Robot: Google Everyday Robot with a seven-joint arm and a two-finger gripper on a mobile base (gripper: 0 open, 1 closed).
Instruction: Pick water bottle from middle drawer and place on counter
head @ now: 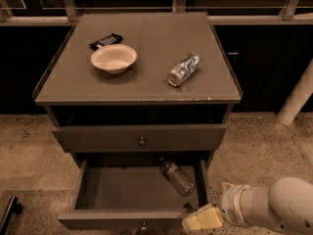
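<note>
The water bottle [177, 176] lies on its side in the open middle drawer [122, 218], at the right rear, with its cap toward the back left. The drawer floor is bare apart from it. My gripper [204, 219] is low at the right, just outside the drawer's front right corner, in front of and below the bottle and apart from it. It holds nothing that I can see. The counter [142, 82] is the flat grey-brown cabinet top above.
On the counter sit a pale bowl [113, 58], a black packet [106, 40] behind it, and a silver drinks can [183, 69] lying on its side at the right. A closed drawer [141, 138] sits above the open one. A pale post [298, 99] stands at the right.
</note>
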